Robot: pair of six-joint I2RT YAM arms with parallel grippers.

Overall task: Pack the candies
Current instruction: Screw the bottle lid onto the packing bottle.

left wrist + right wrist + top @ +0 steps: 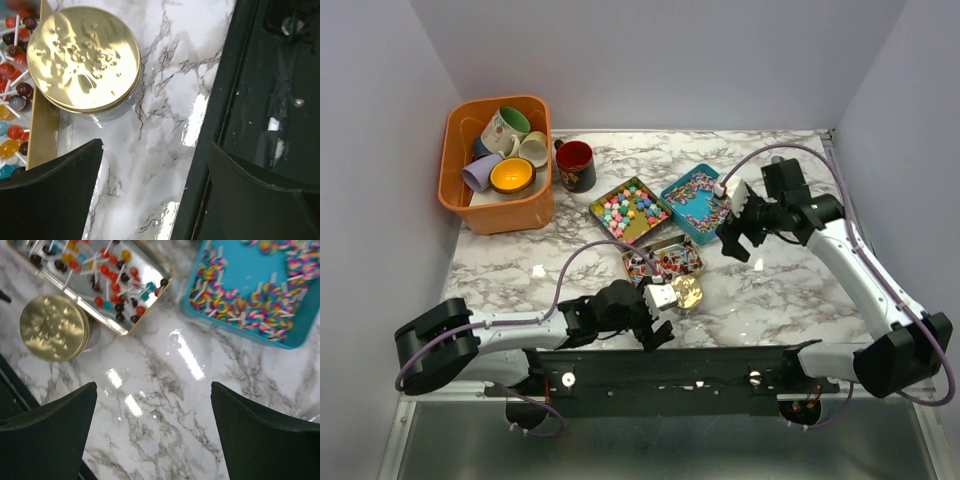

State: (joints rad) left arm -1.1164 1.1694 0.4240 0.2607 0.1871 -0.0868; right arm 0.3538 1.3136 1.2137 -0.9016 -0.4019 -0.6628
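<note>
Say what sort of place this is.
Likely a robot test cell, not a kitchen: plain walls box in a marble table, the left arm and right arm are bolted at its edge, and trays of candies look staged.

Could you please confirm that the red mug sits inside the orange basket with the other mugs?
Not quite: the red mug stands on the table beside the orange basket, outside it, as the top external view shows. The other mugs are indeed inside the basket.
</note>
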